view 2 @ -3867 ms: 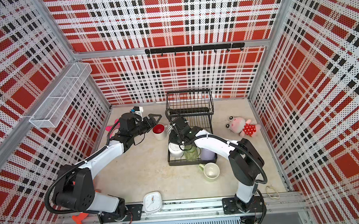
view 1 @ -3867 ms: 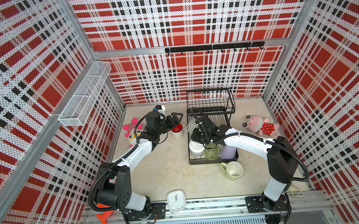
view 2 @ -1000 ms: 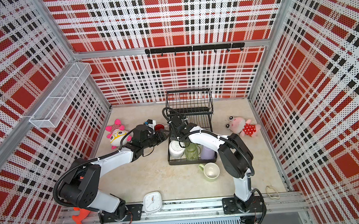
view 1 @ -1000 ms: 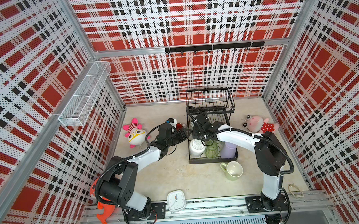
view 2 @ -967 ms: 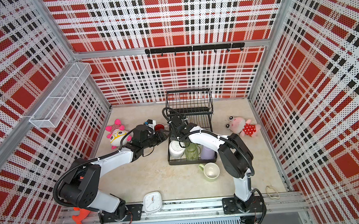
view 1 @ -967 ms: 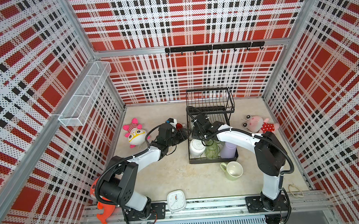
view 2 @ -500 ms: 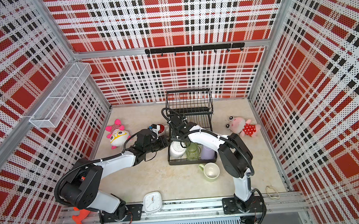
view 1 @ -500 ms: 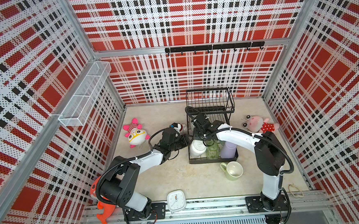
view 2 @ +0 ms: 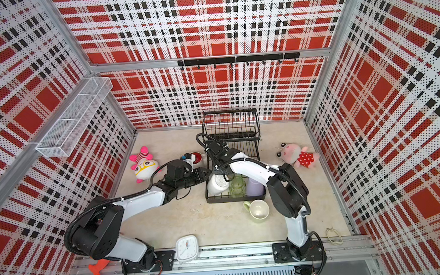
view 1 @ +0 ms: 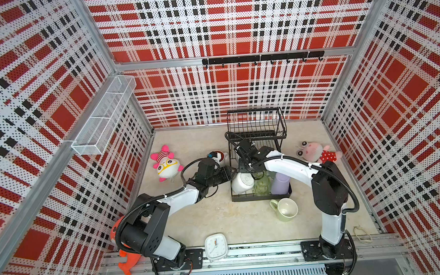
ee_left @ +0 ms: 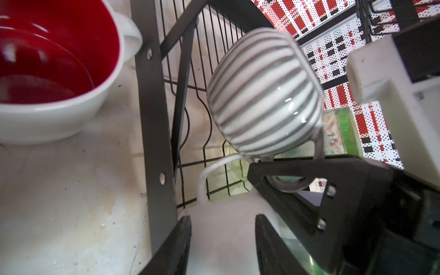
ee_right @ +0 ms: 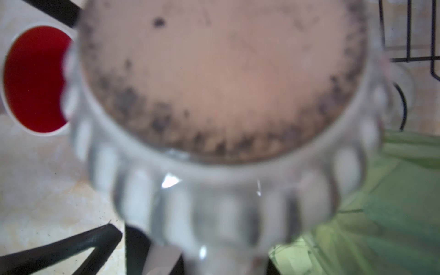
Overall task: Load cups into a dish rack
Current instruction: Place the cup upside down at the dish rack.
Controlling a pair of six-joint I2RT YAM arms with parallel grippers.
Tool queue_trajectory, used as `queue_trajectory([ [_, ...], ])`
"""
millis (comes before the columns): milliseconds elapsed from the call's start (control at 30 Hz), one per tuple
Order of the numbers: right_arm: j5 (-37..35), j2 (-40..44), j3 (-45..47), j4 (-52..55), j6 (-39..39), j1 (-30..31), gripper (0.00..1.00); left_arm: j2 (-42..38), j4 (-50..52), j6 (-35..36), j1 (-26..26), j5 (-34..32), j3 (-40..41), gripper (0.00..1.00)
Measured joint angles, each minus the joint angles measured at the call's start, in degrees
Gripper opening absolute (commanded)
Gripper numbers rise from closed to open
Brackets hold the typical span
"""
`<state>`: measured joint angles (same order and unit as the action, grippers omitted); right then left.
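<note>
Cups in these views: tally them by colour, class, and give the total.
Plain white mug: 1
Ribbed white mug: 1
Red-inside mug: 1
Pale-green mug: 1
Clear green glass: 1
Lavender tumbler: 1
Total: 6

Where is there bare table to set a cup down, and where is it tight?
Free: the table between the clock, the pale-green mug and the left arm; also the far strip behind the striped plush and red-inside mug. Crowded: the dish rack, lower tier: white mug, green glass, lavender tumbler, left gripper, right gripper.
</note>
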<state>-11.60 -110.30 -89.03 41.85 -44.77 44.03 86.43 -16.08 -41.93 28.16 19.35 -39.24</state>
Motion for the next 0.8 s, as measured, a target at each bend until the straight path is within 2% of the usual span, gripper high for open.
queue_trajectory([
  [467,-0.81,-0.87,-1.42,1.90,4.35,0.00,0.00,-0.02,-0.24,-0.13,0.00,0.87,-0.02,0.50],
  [800,-0.76,-0.87,0.17,-1.86,9.51,0.07,0.00,-1.57,-0.66,-0.70,-1.73,1.27,0.02,0.51],
])
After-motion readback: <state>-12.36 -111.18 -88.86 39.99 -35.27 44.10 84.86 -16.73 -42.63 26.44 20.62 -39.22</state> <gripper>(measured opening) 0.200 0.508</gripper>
